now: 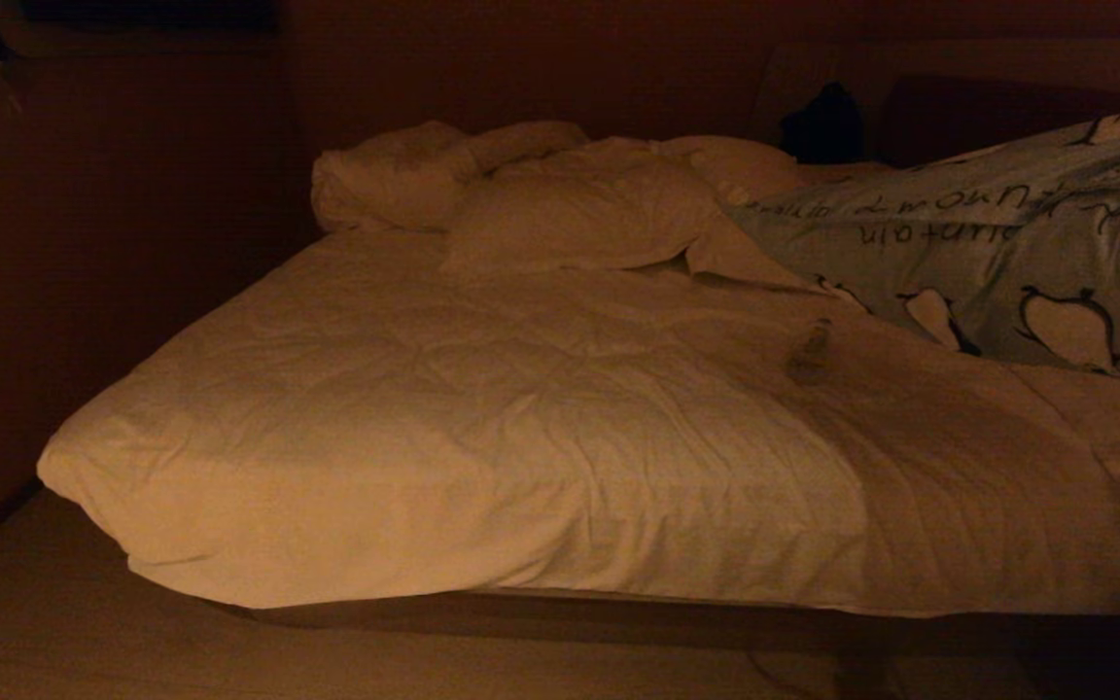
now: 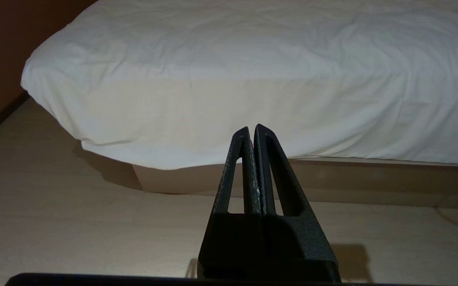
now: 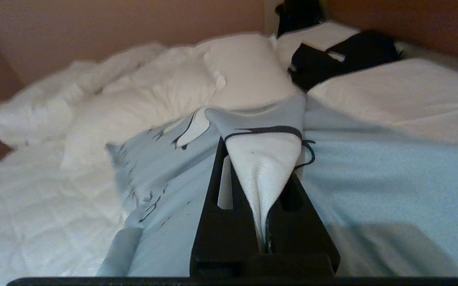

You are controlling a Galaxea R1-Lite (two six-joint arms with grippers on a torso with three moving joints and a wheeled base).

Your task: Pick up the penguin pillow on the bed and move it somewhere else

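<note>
The penguin pillow (image 3: 372, 171) is pinched by the right gripper (image 3: 262, 190) above the bed (image 1: 482, 408), the left gripper (image 2: 251, 133) is pressed together, and carrying elsewhere is called for next.

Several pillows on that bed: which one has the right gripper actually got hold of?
The penguin pillow, the grey-blue printed one. The right gripper is shut on a fold of its fabric, while the plain white pillows lie untouched at the head of the bed.

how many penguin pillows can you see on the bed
1: the penguin pillow lies on the bed's right side, its fabric pinched in the right end effector. More could be hidden beyond the frame's right edge.
</note>
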